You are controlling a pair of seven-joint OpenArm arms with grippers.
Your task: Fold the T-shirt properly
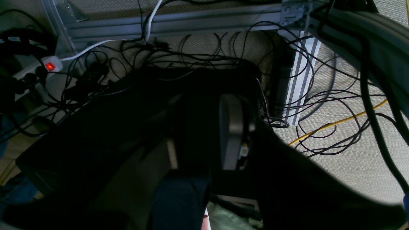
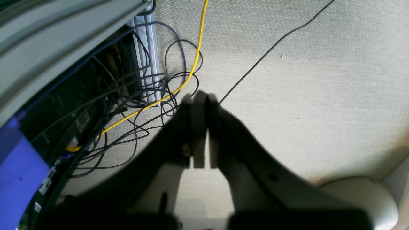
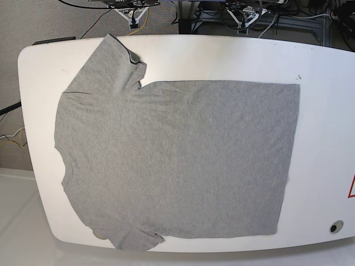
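One grey T-shirt (image 3: 177, 160) fills the base view, lying flat on one white table (image 3: 327, 111) and covering most of its width. Hem edge to that view's right, straight and square; collar end to its left. Two sleeves counted: one (image 3: 108, 61) spread toward the far left corner with a small fold at its tip, the other (image 3: 130, 238) at the near edge, slightly crumpled and reaching the table rim. A few light wrinkles near the far sleeve, body otherwise smooth. One small dark hole (image 3: 335, 227) in the tabletop near the right front corner, one red-edged marking (image 3: 351, 187) at the right rim. Both grippers appear at the top edge of the base view, beyond the table's far edge. Right wrist view: the right gripper (image 2: 201, 97) hangs over pale carpet, its two fingers pressed together with nothing between them. One yellow cable (image 2: 179, 86) and several dark cables loop on the floor beside an aluminium frame leg (image 2: 145, 60). Left wrist view: the left gripper (image 1: 204, 134) is in deep shadow; one grey finger pad (image 1: 231, 131) is visible, the other side lost in dark, so I cannot tell its jaw state. One power strip with a lit red switch (image 1: 50, 66), many tangled black cables, one white cable (image 1: 96, 46).
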